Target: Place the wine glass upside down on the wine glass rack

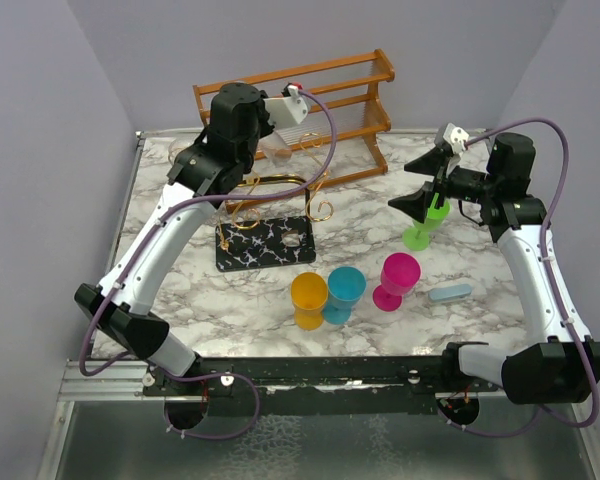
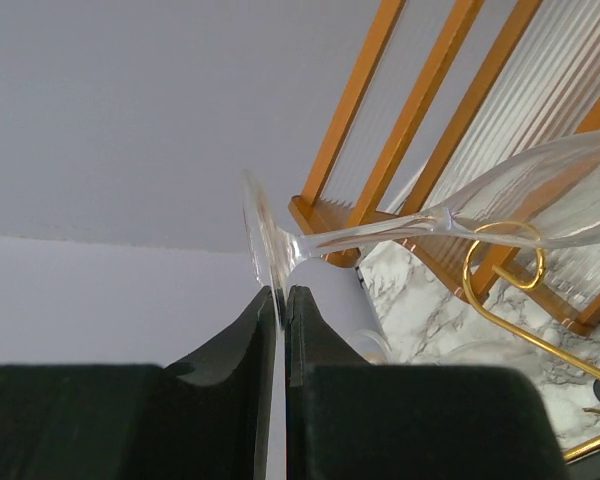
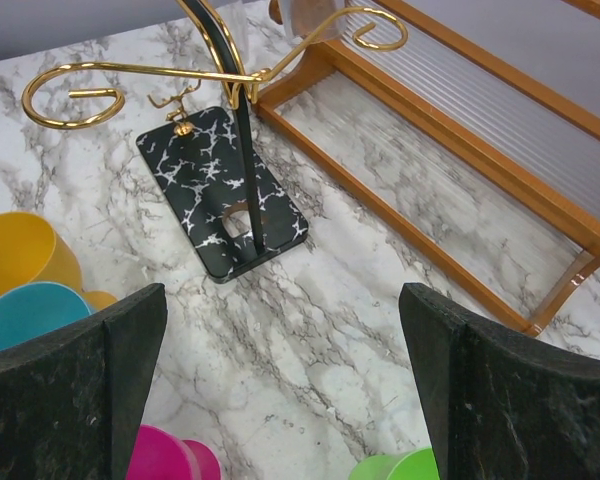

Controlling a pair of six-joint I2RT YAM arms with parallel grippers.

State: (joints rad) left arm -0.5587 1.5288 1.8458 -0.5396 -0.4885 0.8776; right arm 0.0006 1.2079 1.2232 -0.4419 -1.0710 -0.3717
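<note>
My left gripper [image 2: 281, 295] is shut on the thin foot disc of the clear wine glass [image 2: 380, 232]. The glass lies tilted, with its stem running right to the bowl, just above a gold scroll arm. In the top view the left gripper [image 1: 270, 125] is raised at the back over the wine glass rack [image 1: 280, 190], a gold wire stand on a black white-veined base [image 1: 265, 243]. The glass itself barely shows there. My right gripper [image 1: 427, 185] is open and empty above a green cup [image 1: 420, 235]. Its wrist view shows the rack [image 3: 150, 75] and base [image 3: 220, 190] ahead.
An orange-brown wooden shelf [image 1: 330, 100] stands along the back wall, close behind the rack. Yellow [image 1: 308, 298], blue [image 1: 345, 292] and pink [image 1: 395, 280] cups cluster at the front centre. A small grey-blue block [image 1: 450, 292] lies to the right of them.
</note>
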